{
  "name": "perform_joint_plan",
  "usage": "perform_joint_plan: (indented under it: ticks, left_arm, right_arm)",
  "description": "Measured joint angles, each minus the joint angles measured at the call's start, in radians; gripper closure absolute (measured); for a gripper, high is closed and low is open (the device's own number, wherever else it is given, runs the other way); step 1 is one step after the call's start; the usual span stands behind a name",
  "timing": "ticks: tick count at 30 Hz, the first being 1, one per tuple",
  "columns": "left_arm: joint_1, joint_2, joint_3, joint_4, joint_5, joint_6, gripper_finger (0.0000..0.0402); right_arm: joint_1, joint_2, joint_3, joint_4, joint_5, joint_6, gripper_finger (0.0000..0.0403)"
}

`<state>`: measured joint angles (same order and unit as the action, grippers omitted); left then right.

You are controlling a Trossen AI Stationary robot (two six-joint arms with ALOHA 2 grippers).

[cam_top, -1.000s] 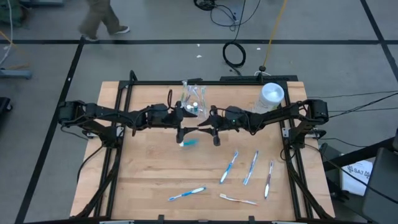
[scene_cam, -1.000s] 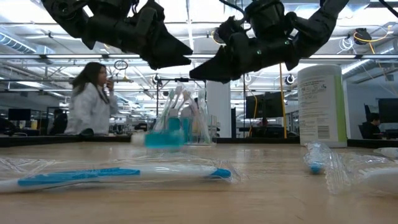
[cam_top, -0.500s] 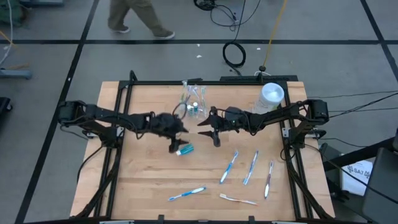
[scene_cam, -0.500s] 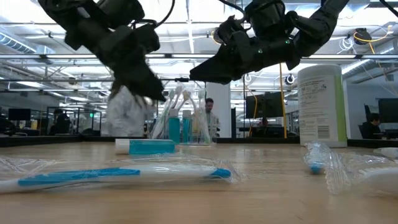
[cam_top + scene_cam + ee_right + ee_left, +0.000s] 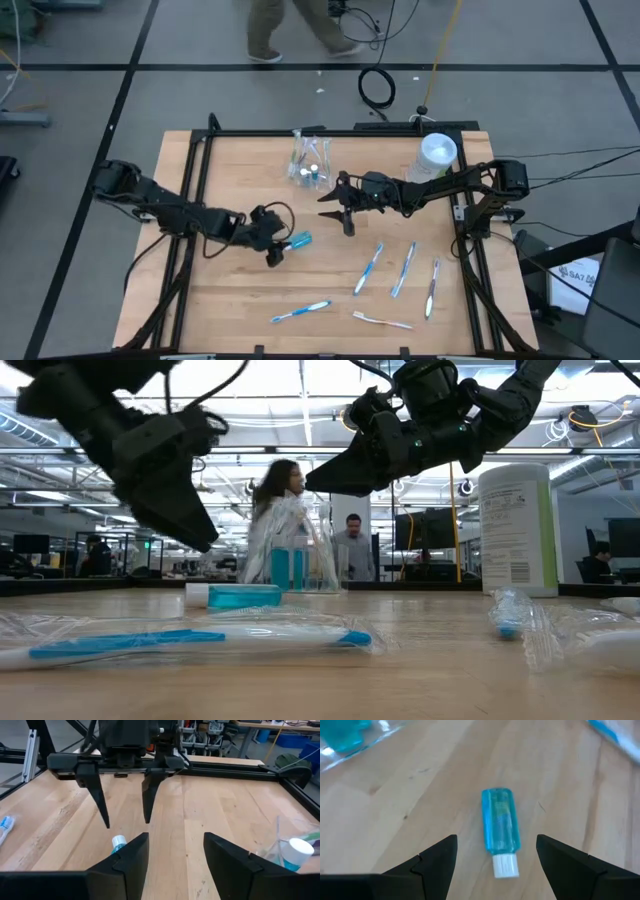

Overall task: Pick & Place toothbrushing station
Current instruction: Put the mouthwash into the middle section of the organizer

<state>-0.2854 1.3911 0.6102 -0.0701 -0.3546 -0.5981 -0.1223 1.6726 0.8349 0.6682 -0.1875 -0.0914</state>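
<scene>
Since a second before, the left arm had pulled back from the cup toward its own side, leaving the toothpaste tube (image 5: 299, 240) lying flat on the table (image 5: 230, 300). The left hand (image 5: 275, 243) now hung just above the wood, fingers spread apart and empty, with the tube just beyond its tips. The right hand (image 5: 343, 211) hovered near the table's middle, fingers likewise apart, holding nothing.

The white canister (image 5: 437, 153) stood at the far right. The clear cup (image 5: 309, 160), upright at the far edge, held brushes and a second teal tube. Five wrapped toothbrushes (image 5: 369, 267) lay loose on the near right part.

The teal tube's long axis ran roughly left to right across the table, its white cap (image 5: 505, 864) pointing at the left hand.
</scene>
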Motion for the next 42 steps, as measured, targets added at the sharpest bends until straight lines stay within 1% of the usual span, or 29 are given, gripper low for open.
perform_joint_plan:
  ticks: [2, 4, 8, 11, 13, 18, 23, 31, 35, 38, 42]
  left_arm:
    - [-0.030, 0.003, -0.039, 0.067, -0.068, -0.071, 0.0121]
    - [-0.058, 0.010, -0.084, 0.146, -0.114, -0.104, 0.0121]
    - [-0.102, 0.040, -0.158, 0.330, -0.158, -0.082, 0.0125]
    - [-0.125, 0.076, -0.182, 0.409, -0.198, -0.022, 0.0140]
    - [-0.131, 0.106, -0.182, 0.419, -0.198, -0.004, 0.0154]
    - [-0.131, 0.195, -0.184, 0.419, -0.197, -0.042, 0.0184]
    - [-0.131, 0.252, -0.184, 0.450, -0.202, -0.067, 0.0200]
    - [-0.130, 0.261, -0.183, 0.490, -0.192, 0.010, 0.0199]
    - [-0.130, 0.262, -0.183, 0.492, -0.187, 0.018, 0.0201]
    - [-0.130, 0.262, -0.183, 0.492, -0.178, 0.039, 0.0216]
    - [-0.130, 0.262, -0.183, 0.493, -0.177, 0.040, 0.0250]
  right_arm:
    - [0.000, 0.000, 0.000, 0.000, 0.000, 0.000, 0.0217]
    - [0.000, 0.000, 0.000, 0.002, 0.000, 0.000, 0.0216]
    - [0.000, 0.000, 0.000, 0.001, 0.000, 0.000, 0.0218]
    - [0.000, 0.000, 0.000, 0.001, 0.000, 0.000, 0.0221]
    - [0.000, 0.000, 0.000, 0.001, 0.000, 0.000, 0.0221]
    - [0.000, 0.000, 0.000, 0.001, 0.000, 0.001, 0.0220]
    - [0.000, 0.000, 0.000, 0.000, 0.000, 0.001, 0.0223]
    - [0.000, 0.000, 0.000, 0.000, 0.000, 0.001, 0.0221]
    - [0.000, 0.000, 0.000, 0.000, 0.000, 0.001, 0.0222]
    - [0.000, 0.000, 0.000, 0.000, 0.000, 0.001, 0.0224]
    - [0.000, 0.000, 0.000, 0.000, 0.000, 0.001, 0.0226]
